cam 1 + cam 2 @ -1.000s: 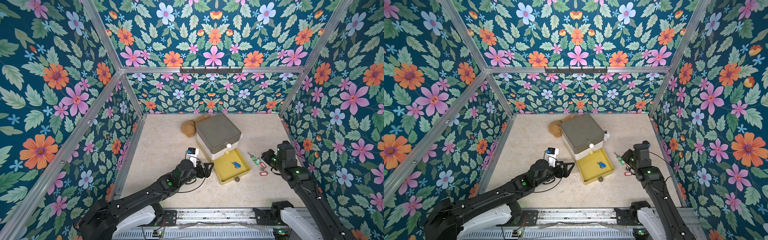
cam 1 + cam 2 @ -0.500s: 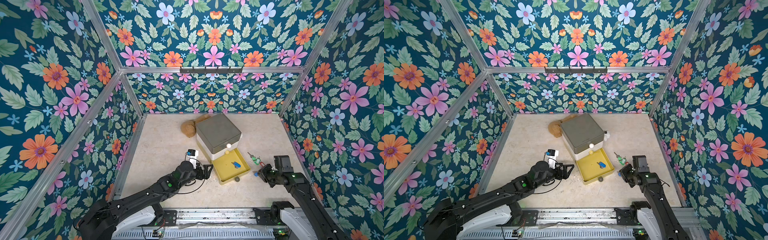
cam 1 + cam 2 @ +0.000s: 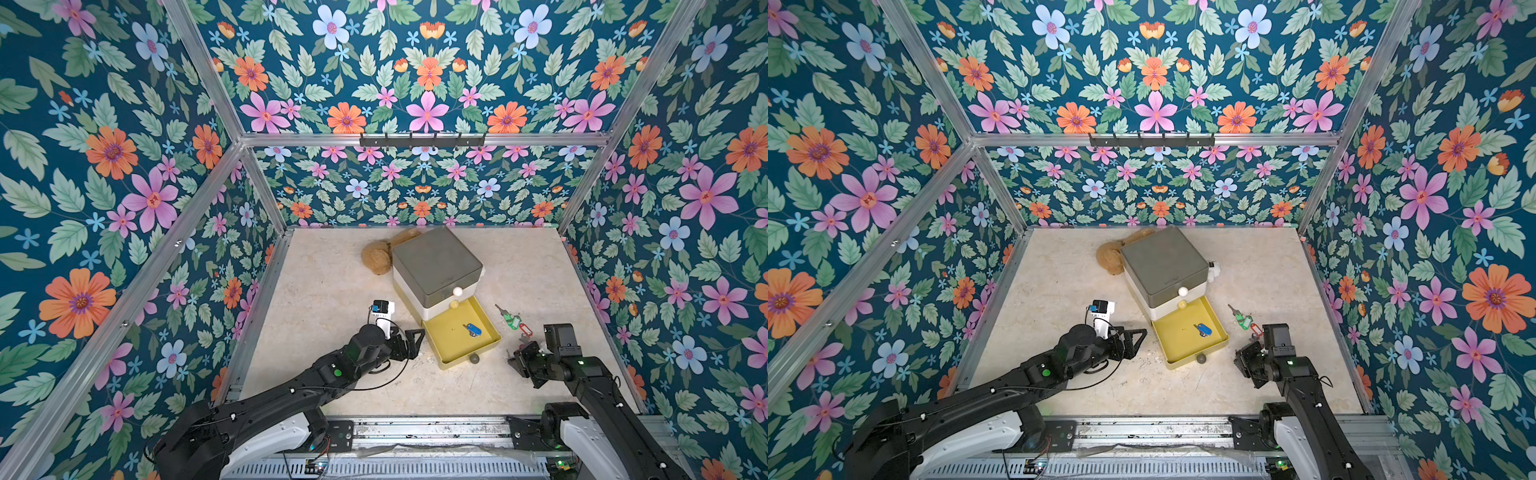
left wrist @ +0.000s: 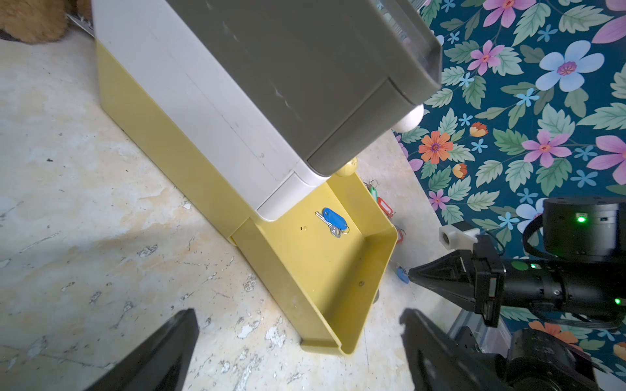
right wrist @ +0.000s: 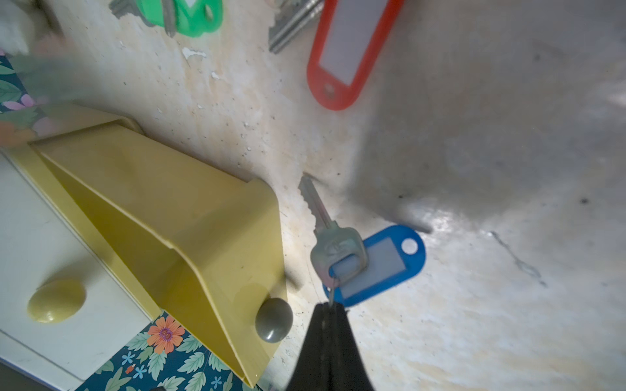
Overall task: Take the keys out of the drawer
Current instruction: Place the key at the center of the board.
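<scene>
— How far along are you with the keys?

— Past halfway, I judge. The green-tagged key [image 3: 510, 319] and the red-tagged key [image 3: 524, 330] already lie on the counter [image 3: 332, 270], between the drawer [image 3: 453, 347] and the right edge. A third, the held blue key [image 5: 372, 264], hangs by its ring from my right jaws. They are pinched tight on that ring, just outside the drawer's front corner on the right-edge side. The key is low over the counter. I cannot tell whether its tip touches.

— What is left?

— I set this one down, then fetch the last blue key [image 3: 473, 330], which lies alone on the drawer's yellow floor.

— And your left jaws?

— They are spread wide and empty, just beside the drawer's wall on the left-edge side, not touching it.

— What differs from a second ago?

— My right jaws were further from the near edge then, close by the green and red keys. They have since swung back toward the near edge, and the blue key has come along. My left jaws, the drawer and the other three keys have not shifted.
</scene>
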Tool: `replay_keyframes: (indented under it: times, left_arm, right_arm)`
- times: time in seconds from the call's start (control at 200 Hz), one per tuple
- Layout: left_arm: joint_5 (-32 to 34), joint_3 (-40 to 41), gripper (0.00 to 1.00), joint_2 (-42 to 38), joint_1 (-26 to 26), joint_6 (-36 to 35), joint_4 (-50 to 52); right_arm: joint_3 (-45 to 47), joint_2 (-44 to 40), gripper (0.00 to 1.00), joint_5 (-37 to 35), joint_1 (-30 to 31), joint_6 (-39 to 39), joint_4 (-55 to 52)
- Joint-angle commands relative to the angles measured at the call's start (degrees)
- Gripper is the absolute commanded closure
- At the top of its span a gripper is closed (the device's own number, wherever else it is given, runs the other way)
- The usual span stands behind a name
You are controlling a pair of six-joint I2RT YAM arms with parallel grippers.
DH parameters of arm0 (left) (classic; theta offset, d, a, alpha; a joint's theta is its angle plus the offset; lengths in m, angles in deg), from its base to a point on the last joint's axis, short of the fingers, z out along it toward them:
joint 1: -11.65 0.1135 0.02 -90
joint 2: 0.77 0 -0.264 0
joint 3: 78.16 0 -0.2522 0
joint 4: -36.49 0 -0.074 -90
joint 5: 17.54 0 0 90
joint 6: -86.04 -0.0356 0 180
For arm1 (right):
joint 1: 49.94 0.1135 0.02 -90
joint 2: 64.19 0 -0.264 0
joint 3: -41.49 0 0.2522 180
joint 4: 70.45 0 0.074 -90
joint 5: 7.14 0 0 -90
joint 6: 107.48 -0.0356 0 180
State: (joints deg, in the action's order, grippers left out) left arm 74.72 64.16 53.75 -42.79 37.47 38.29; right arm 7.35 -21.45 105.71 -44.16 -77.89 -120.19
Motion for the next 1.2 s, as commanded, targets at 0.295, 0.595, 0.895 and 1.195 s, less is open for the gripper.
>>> replay_keyframes:
  times: [0.295,0.595,0.895,1.195]
  left_arm:
    - [1.43,0.13,0.01,-0.21,-0.33,-0.06,-0.51]
    - [1.73,0.61,0.0,-0.88,-0.5,-0.18,-0.6]
    - [2.4,0.43,0.01,-2.05,-0.5,-0.67,0.34]
    - [2.92,0.05,0.01,-3.03,-0.51,-0.68,2.96]
  right_arm:
    - [-0.69,1.41,0.77,-0.08,0.02,-0.16,1.59]
    - [-7.86,0.3,0.69,-1.22,0.02,5.21,-0.33]
    - [-18.14,12.87,0.7,-0.79,9.59,11.79,6.3]
    - [-23.56,27.11,0.71,-9.13,16.4,14.66,10.01]
